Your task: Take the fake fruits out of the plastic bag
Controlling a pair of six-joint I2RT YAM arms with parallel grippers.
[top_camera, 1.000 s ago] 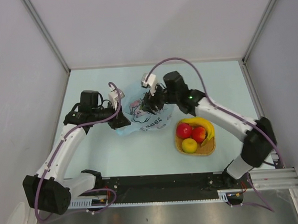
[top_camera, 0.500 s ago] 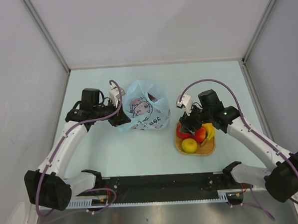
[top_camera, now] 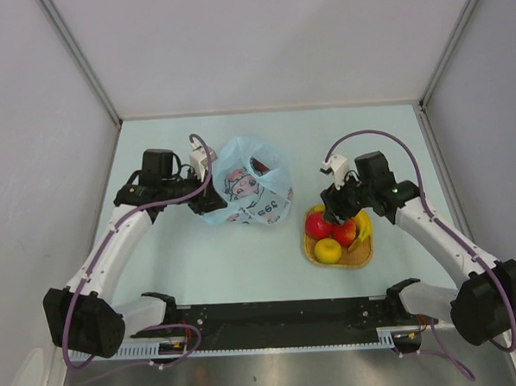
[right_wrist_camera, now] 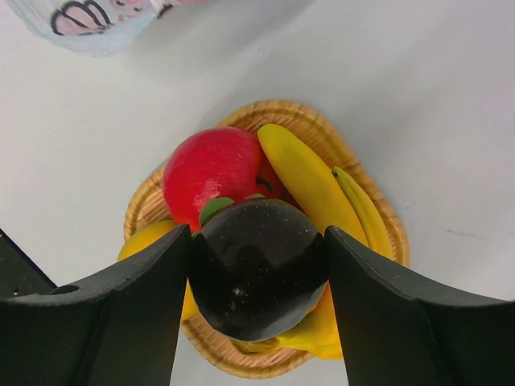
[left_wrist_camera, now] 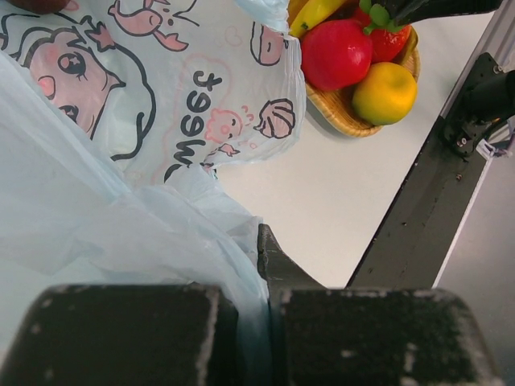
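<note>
The left fingers (top_camera: 205, 204) are pressed together on a fold at the 9 o'clock edge of the plastic bag (top_camera: 249, 189), with thin blue film caught between them in the left wrist view. The bag sits on the pale counter (top_camera: 245, 271) left of centre. It is puffed up, with its mouth open toward 1 o'clock in the top view, where one dark fruit (top_camera: 259, 167) shows inside. Its printed side faces 6 o'clock. The print is a cartoon face in dark lines and pink, and beneath it the letters "weet" can be read in the left wrist view; the rest is lost in a crease.

At 4 o'clock from the bag, apart from it, lies a woven basket (top_camera: 362, 258). It holds a red apple (top_camera: 318, 225), a yellow round fruit (top_camera: 328, 251), a red-orange fruit and a banana (right_wrist_camera: 306, 181). In the right wrist view the banana's long axis runs from about 11 to 5 o'clock.

The right fingers (right_wrist_camera: 257, 237) are spread wide and clamp a dark purple fruit (right_wrist_camera: 257, 281) between their inner faces, directly above the basket. From the top view they hide the basket's 12 o'clock edge. A black rail (top_camera: 282, 313) runs along the near side of the counter.
</note>
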